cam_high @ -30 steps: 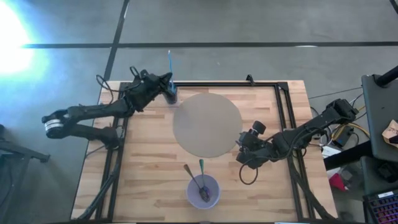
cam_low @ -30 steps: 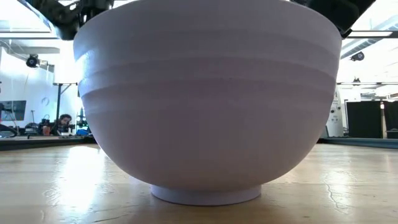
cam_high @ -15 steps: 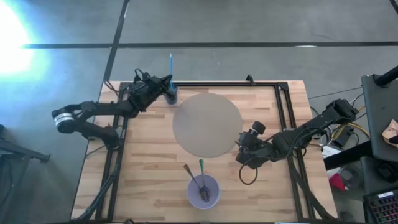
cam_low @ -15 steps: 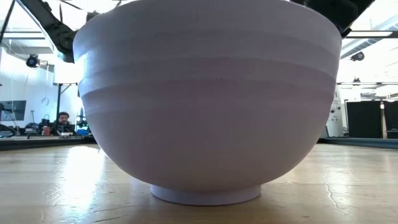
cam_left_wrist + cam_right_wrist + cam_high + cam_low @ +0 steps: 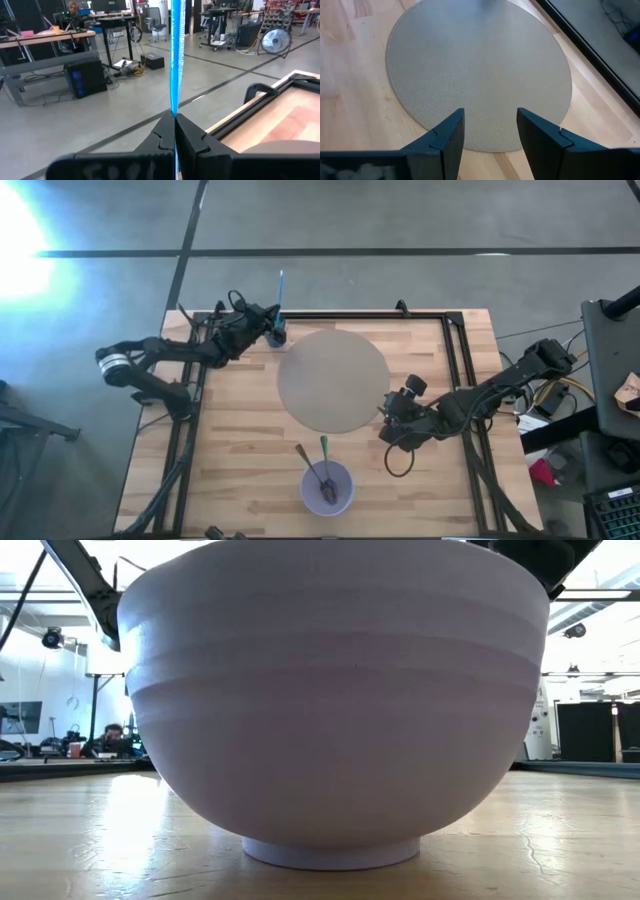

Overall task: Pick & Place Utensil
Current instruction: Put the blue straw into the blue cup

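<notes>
A thin blue utensil (image 5: 280, 290) stands upright at the table's far left corner, and my left gripper (image 5: 272, 328) is shut on it. In the left wrist view the blue utensil (image 5: 176, 60) rises from between the fingers of my left gripper (image 5: 175, 125). A lavender bowl (image 5: 340, 498) sits near the table's near edge. It holds a green-handled utensil (image 5: 324, 448) and a metal spoon (image 5: 305, 455), both leaning on its rim. My right gripper (image 5: 388, 420) is open and held well above the table at the right edge of a round grey mat (image 5: 333, 380). My left gripper pinches the blue utensil's handle (image 5: 175, 107) between its two fingers. The fingers lie about level and cross the handle. The utensil stands upright, with a long part above the fingers. Its lower end is hidden behind the fingers.
The lavender bowl (image 5: 335, 700) fills the low view. The grey mat (image 5: 480, 65) lies flat in the table's middle. A black frame rail (image 5: 455, 360) runs along the far and right sides. A loose cable loop (image 5: 398, 462) lies near my right gripper. Bare wood shows at the left.
My left arm has drawn its elbow in toward the table's far left corner, still shut on the blue utensil. The utensil's upper end has shifted slightly toward the right. My right arm has kept still.
</notes>
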